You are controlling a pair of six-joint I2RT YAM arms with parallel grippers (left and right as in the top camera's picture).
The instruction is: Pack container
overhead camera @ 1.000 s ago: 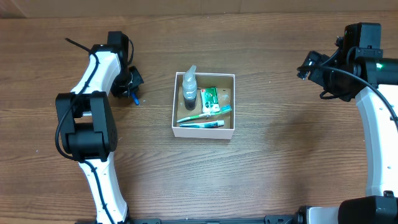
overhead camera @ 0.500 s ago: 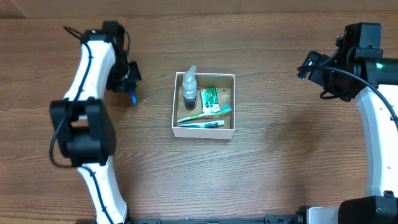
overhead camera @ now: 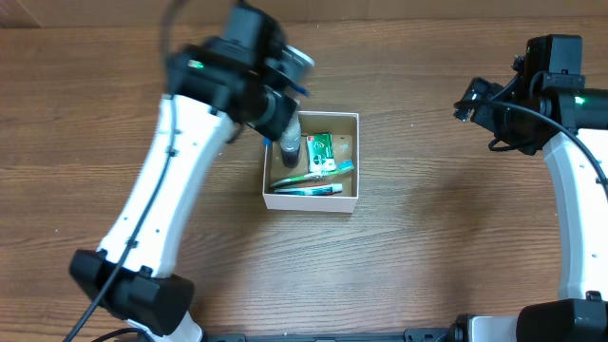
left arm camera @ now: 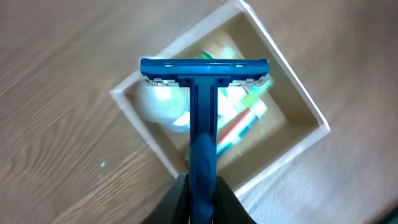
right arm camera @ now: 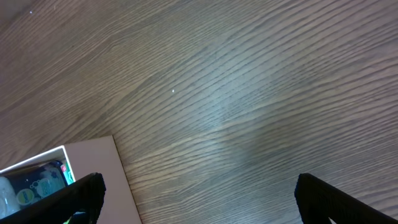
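Observation:
The container (overhead camera: 312, 199) is a square white-walled box with a brown floor at the table's middle; it also shows in the left wrist view (left arm camera: 292, 146) and the right wrist view (right arm camera: 93, 171). Inside lie a clear bottle (overhead camera: 290, 144), a green packet (overhead camera: 320, 146), a toothbrush (overhead camera: 313, 175) and a toothpaste tube (overhead camera: 309, 190). My left gripper (overhead camera: 290, 81) is shut on a blue razor (left arm camera: 204, 112) and holds it above the container's back left corner. My right gripper (right arm camera: 199, 199) is open and empty, over bare table at the far right (overhead camera: 472, 103).
The wooden table (overhead camera: 427, 256) surrounds the container on all sides. My left arm (overhead camera: 171, 180) stretches diagonally across the left half of the table. My right arm (overhead camera: 575, 199) stands along the right edge.
My left gripper has swung from the far left of the table to above the container's back left corner, carrying the blue razor. The right arm has not moved.

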